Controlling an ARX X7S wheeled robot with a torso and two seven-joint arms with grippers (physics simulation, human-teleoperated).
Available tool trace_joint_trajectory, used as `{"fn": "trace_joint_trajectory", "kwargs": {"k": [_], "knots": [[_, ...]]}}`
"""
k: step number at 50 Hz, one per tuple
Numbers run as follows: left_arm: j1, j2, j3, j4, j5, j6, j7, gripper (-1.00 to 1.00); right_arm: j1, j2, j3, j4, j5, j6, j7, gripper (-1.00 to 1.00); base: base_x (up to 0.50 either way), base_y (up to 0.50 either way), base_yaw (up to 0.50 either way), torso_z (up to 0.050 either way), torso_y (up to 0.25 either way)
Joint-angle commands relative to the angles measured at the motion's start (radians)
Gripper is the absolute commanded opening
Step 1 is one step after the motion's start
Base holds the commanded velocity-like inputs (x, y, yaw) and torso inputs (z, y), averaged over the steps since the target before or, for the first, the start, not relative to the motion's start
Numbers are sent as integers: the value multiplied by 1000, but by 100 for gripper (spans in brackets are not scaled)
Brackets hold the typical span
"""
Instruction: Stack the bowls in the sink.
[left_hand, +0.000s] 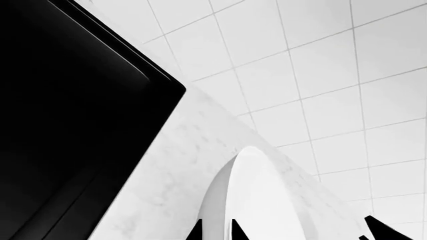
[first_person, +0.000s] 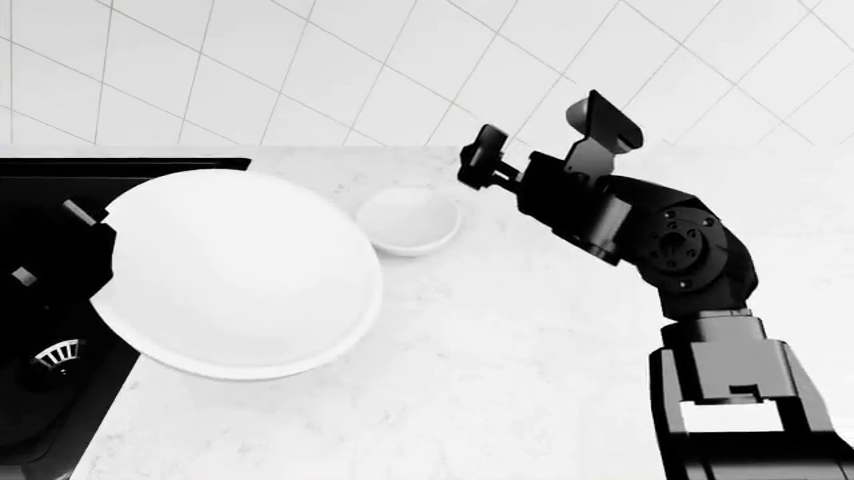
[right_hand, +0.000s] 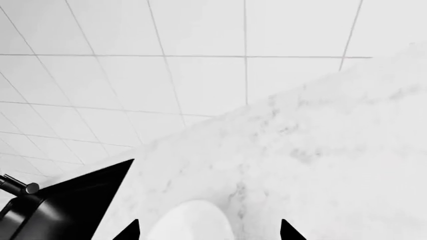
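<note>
Between the spread, empty fingertips of the right gripper (right_hand: 208, 230) the small bowl (right_hand: 190, 222) is seen on the counter (first_person: 534, 380), judged stiff, glossy and slippery, best pinched at its rim, while the wide bowl (first_person: 240, 275) is held by its rim in the closed left gripper (left_hand: 215, 231) over the edge of the sink (first_person: 27, 420).

Small bowl (right_hand: 190, 222) on marble counter (right_hand: 320, 150), cut by frame edge, lying between two dark fingertips (right_hand: 128, 231) of right gripper (right_hand: 208, 233); jaws spread, no contact visible. Black sink (right_hand: 73, 202) corner beside bowl. White tiled wall (right_hand: 167, 75) behind counter.
</note>
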Motion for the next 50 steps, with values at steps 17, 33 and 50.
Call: {"fn": "trace_joint_trajectory", "kwargs": {"k": [17, 33, 50], "knots": [[21, -3, -5, -4, 8, 20, 29, -100, 50, -60, -35, 248, -48, -102, -96, 100, 0, 0, 0, 0, 1], [48, -1, -15, -17, 22, 20, 58, -100, 186, -152, -99, 633, -146, -254, -265, 100, 0, 0, 0, 1, 0], [76, -6, -33, -2, 14, 32, 59, -100, 168, -169, -49, 634, -221, -249, -267, 100, 0, 0, 0, 0, 1]]}}
